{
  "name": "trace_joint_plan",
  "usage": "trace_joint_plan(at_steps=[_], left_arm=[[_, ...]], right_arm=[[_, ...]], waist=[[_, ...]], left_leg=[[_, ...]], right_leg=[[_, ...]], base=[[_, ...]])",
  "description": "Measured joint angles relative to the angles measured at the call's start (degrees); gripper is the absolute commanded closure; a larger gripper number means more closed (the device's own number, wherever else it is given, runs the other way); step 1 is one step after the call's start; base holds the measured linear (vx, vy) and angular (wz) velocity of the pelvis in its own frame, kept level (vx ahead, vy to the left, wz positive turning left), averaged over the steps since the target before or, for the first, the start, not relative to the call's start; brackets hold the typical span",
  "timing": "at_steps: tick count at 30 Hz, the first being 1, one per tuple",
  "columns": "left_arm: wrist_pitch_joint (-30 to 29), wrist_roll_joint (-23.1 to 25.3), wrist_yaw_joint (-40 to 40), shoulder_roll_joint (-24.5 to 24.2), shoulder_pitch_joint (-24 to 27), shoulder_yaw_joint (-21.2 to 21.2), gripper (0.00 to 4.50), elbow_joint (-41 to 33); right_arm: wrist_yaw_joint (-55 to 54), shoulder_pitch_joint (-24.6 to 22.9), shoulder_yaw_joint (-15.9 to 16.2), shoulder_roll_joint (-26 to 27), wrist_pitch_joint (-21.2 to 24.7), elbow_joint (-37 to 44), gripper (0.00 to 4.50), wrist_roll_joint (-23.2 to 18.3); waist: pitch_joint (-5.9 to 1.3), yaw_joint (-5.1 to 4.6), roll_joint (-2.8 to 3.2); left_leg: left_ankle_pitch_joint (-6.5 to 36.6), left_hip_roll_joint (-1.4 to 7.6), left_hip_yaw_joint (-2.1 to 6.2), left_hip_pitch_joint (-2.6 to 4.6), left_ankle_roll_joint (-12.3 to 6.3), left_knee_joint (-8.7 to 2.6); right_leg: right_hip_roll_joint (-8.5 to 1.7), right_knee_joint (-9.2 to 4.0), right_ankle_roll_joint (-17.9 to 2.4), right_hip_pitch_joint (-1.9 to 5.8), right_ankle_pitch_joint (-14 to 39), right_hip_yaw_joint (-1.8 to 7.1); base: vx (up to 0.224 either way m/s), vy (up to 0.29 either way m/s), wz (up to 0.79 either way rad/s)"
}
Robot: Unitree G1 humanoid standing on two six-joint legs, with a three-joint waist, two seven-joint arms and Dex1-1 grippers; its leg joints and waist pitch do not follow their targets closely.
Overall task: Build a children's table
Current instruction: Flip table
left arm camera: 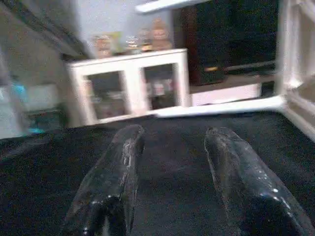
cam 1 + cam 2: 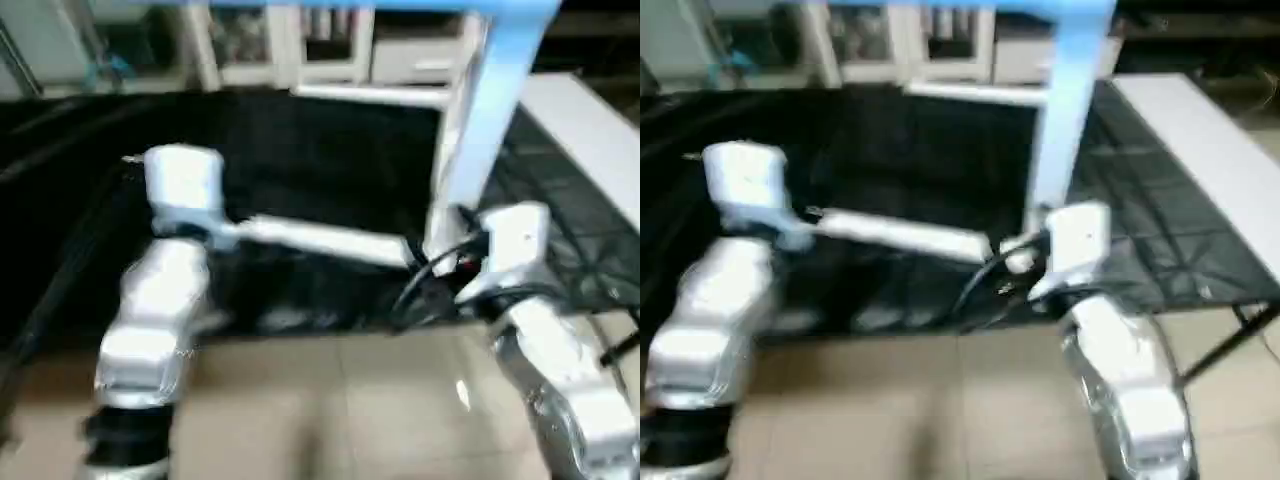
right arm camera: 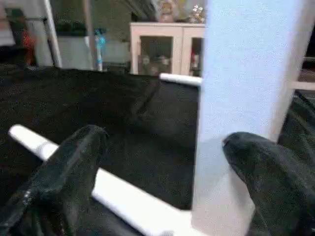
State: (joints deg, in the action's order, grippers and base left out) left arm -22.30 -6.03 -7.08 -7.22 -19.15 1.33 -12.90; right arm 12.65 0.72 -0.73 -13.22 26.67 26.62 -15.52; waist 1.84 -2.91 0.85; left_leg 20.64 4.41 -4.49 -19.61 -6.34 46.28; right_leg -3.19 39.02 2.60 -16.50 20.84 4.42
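Bracketing upright leg point(image 3: 251, 73), right fingers point(image 3: 266, 167) spread

A lab-like indoor test room is suggested here. A wide desk point(image 2: 300, 170) is seen draped in black cloth, set on a floor of pale beige tiles point(image 2: 330, 400). Behind it, a white glass-door cabinet point(image 1: 130, 86) is spotted with small figurines point(image 1: 147, 39) lined on top. A white-topped folding bench point(image 2: 1200, 140) is caught alongside.
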Motion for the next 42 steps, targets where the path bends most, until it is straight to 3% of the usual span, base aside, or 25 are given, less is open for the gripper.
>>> trace_joint_plan(at_steps=[1,2,3,4,5,7,8,11,14,16,21,23,26,27,28,29,30,31,32,34,35,36,37,39,42], left_arm=[[-0.01,-0.66,-1.04,-0.19,0.01,0.28,2.16,-0.64],[0.79,-1.53,-2.84,-1.95,0.04,-0.05,2.16,-2.02],[1.44,-1.79,-3.7,-3.23,0.02,-0.71,2.16,-2.97],[2.18,-1.87,-4.06,-4.59,0.5,-2.19,1.86,-3.52],[2.73,-1.77,-4.06,-5.89,1.48,-4.56,1.8,-2.57],[2.71,-1.58,-4.53,-6.98,1.13,-5.55,1.8,-1.64],[2.74,-1.64,-5.34,-7.12,1.02,-5.47,1.59,-1.32],[2.96,-2.4,-7.66,-6.99,0.48,-4.25,1.39,-1.16],[4.08,-3.39,-10.9,-8.33,-0.11,-2.51,1.13,-0.85],[5.04,-3.34,-12.85,-9.28,-1.53,-1.8,0.94,0.43],[8.38,-2.37,-18.64,-11.64,-5.94,1.08,0.48,5.5],[9.83,-1.44,-19.75,-11.77,-7.68,2.15,0.3,7.73],[12.76,1.64,-21.56,-13.92,-11.66,5.16,0.08,12.04],[14.23,3.12,-22.12,-14.82,-13.46,5.99,0.03,13.75],[15.56,4.47,-22.49,-15.45,-14.23,6.5,0.01,14.85],[18.13,6.82,-22.69,-17.18,-15.7,7.83,0.01,17.54],[19.92,8.78,-22.68,-18.48,-18.31,8.7,0.01,20.09],[21.15,10.1,-22.59,-18.94,-20.56,8.9,0.01,21.69],[22.38,10.93,-22.57,-18.75,-22.1,9.06,0.01,21.8],[23.73,11.79,-22.52,-18.51,-23.14,9.7,0.01,21.92],[23.42,11.77,-22.05,-17.53,-23.97,9.3,0.01,22.39],[22.58,10.9,-21.39,-16.13,-24.48,8.62,0.01,22.62],[21.41,9.3,-20.27,-14.17,-24.51,7.06,0.01,22.58],[18.41,5.63,-18.01,-11.0,-24.34,4.59,0.01,22.29],[12.77,0.04,-13.24,-6.8,-22.85,-0.35,0.01,21.45]], right_arm=[[0.0,0.26,-0.39,0.11,-0.03,0.06,0.0,-0.04],[0.14,1.2,-0.29,0.52,-0.31,0.3,0.0,-0.45],[0.27,1.41,-0.02,0.71,-0.75,0.94,0.0,-0.78],[0.41,1.86,0.59,1.06,-0.96,1.1,0.0,-0.97],[0.91,1.3,2.9,2.8,-1.22,1.63,0.0,-1.38],[1.56,-0.05,4.01,2.55,-1.79,2.45,0.0,-1.7],[1.56,-0.69,4.11,2.31,-2.0,2.43,0.0,-1.58],[1.6,-1.18,4.48,2.11,-2.18,2.48,0.0,-1.5],[1.61,-1.14,4.4,1.84,-2.38,2.58,0.0,-0.59],[1.65,-0.8,4.29,1.69,-2.37,2.58,0.0,-0.43],[2.24,0.99,3.15,-1.64,-2.08,2.54,0.0,0.5],[2.37,1.25,2.88,-2.5,-2.15,2.35,0.0,1.0],[2.89,1.74,1.89,-3.05,-2.18,1.04,0.0,1.6],[2.94,2.74,1.54,-3.18,-2.25,0.08,0.0,1.58],[3.05,3.6,1.45,-3.42,-2.42,-0.61,0.0,1.62],[3.33,5.1,1.47,-3.25,-3.33,-2.2,0.0,1.7],[3.41,6.41,1.44,-2.73,-4.28,-3.59,0.0,1.78],[3.4,6.35,1.68,-1.89,-4.91,-4.62,0.0,1.92],[3.48,5.5,2.05,-1.75,-4.99,-4.91,0.0,1.96],[3.38,6.56,2.06,-1.73,-5.55,-5.84,0.0,2.2],[3.36,8.13,1.88,-1.66,-5.95,-6.62,0.0,2.18],[3.23,8.91,1.78,-1.51,-6.01,-7.12,0.0,2.18],[3.02,9.22,1.81,-1.46,-6.01,-7.26,0.0,2.16],[2.74,9.0,1.69,-1.18,-6.03,-7.21,0.0,2.16],[2.49,8.35,1.73,-0.25,-6.04,-7.1,0.0,2.13]], waist=[[0.08,1.55,-0.11],[-0.28,4.07,1.35],[-0.51,5.47,3.19],[-0.24,6.75,5.03],[-0.23,6.96,4.56],[-0.16,7.87,3.9],[-0.06,8.39,4.01],[0.14,8.2,3.82],[0.39,7.41,3.83],[0.47,6.25,3.8],[1.11,3.05,2.59],[1.27,2.44,2.06],[1.6,2.37,0.59],[1.97,2.4,-0.12],[2.47,2.48,-0.46],[2.72,2.57,-0.04],[2.56,1.05,1.91],[3.22,0.13,1.95],[3.26,-0.57,1.07],[2.84,0.27,0.47],[2.21,0.6,-0.23],[2.16,1.34,-0.05],[2.04,2.28,0.38],[1.96,3.22,1.73],[1.96,2.91,2.37]], left_leg=[[-0.75,-0.68,-0.35,-2.29,1.29,0.5],[-3.12,-0.16,-0.37,-5.41,3.65,-3.23],[-6.94,1.25,-0.08,-6.42,3.24,-7.96],[-10.99,3.14,1.81,-7.28,6.3,-7.23],[-10.02,2.76,2.55,-6.99,6.51,-5.91],[-10.4,1.67,1.65,-6.89,6.62,-6.69],[-10.93,1.25,0.92,-6.86,6.81,-7.62],[-12.05,1.65,-1.29,-6.0,7.13,-11.44],[-12.02,1.94,-2.11,-4.69,7.17,-12.03],[-11.97,2.0,-1.96,-4.61,7.24,-12.14],[-11.96,1.99,-1.99,-4.61,7.25,-12.84],[-11.96,1.98,-2.13,-4.58,7.25,-13.11],[-11.96,2.0,-3.03,-4.45,7.25,-14.44],[-10.9,2.11,-3.4,-4.45,8.59,-14.01],[-8.21,1.93,-2.35,-4.53,10.03,-10.47],[-6.57,1.92,0.71,-3.19,10.94,-4.92],[-6.36,2.16,2.34,-2.39,8.72,-5.09],[-6.36,2.06,2.76,-2.7,8.69,-5.29],[-6.36,1.43,2.5,-2.41,8.69,-6.6],[-6.39,0.17,1.38,-2.55,8.75,-9.1],[-6.47,-0.96,0.82,-2.91,8.92,-10.9],[-6.34,-1.15,0.23,-3.32,9.62,-11.66],[-6.38,-0.68,0.09,-3.59,9.74,-11.17],[-9.26,1.66,-0.91,-3.75,8.8,-10.85],[-9.97,2.14,-1.06,-4.33,8.52,-10.76]], right_leg=[[0.48,-0.7,0.01,0.89,-0.01,1.03],[1.95,-0.55,0.08,1.53,-0.05,0.68],[3.6,0.35,0.06,1.52,-0.02,-1.19],[4.46,3.41,-0.2,0.39,0.38,-4.48],[3.11,6.8,-0.09,-0.87,0.39,-5.94],[0.61,2.87,0.85,-2.59,-1.51,-4.9],[-0.41,1.61,1.83,-3.26,-2.85,-5.22],[-1.89,-0.54,1.13,-3.65,-4.73,-5.31],[-2.19,-1.23,1.46,-3.18,-4.76,-5.35],[-2.15,-1.84,1.47,-3.07,-4.75,-5.49],[-2.17,-3.32,1.43,-3.31,-4.77,-5.43],[-2.24,-3.57,1.42,-3.35,-4.77,-5.43],[-2.42,-3.81,1.09,-3.92,-4.56,-5.37],[-3.12,-4.08,1.09,-4.62,-4.53,-5.59],[-4.34,-4.41,1.13,-4.6,-4.56,-6.91],[-5.93,-4.58,1.19,-4.29,-4.61,-10.05],[-6.57,-4.55,1.2,-3.26,-4.64,-13.29],[-6.03,-4.27,0.22,-3.02,-3.92,-13.29],[-5.41,-2.73,-2.1,-2.44,-4.65,-12.97],[-3.56,-1.94,-2.83,0.44,-5.48,-12.27],[-3.27,-2.06,-1.33,0.39,-5.18,-10.24],[-3.85,-2.32,-1.08,-1.18,-5.06,-9.81],[-4.14,-2.31,-1.1,-1.43,-5.56,-9.97],[-3.66,-1.89,-0.86,-1.69,-6.36,-10.69],[-3.02,-2.08,-0.84,-2.51,-6.3,-10.29]], base=[[-0.038,0.128,0.15],[-0.038,0.128,0.15],[-0.296,0.069,-0.1],[-0.206,0.008,-0.27],[-0.206,0.008,-0.27],[-0.012,0.029,0.02],[-0.025,0.059,0.05],[-0.099,0.004,0.04],[-0.137,0.012,-0.1],[-0.085,0.058,-0.2],[-0.079,0.067,-0.19],[-0.078,0.052,-0.15],[-0.084,0.012,-0.07],[-0.149,0.028,-0.05],[-0.11,0.129,-0.43],[-0.11,0.129,-0.43],[0.029,0.2,-0.58],[-0.028,0.143,-0.21],[-0.028,0.143,-0.21],[-0.056,0.037,-0.04],[0.0,0.0,0.0],[-0.056,0.002,-0.07],[-0.066,0.005,-0.12],[-0.063,0.01,-0.09],[-0.084,0.032,-0.06]])
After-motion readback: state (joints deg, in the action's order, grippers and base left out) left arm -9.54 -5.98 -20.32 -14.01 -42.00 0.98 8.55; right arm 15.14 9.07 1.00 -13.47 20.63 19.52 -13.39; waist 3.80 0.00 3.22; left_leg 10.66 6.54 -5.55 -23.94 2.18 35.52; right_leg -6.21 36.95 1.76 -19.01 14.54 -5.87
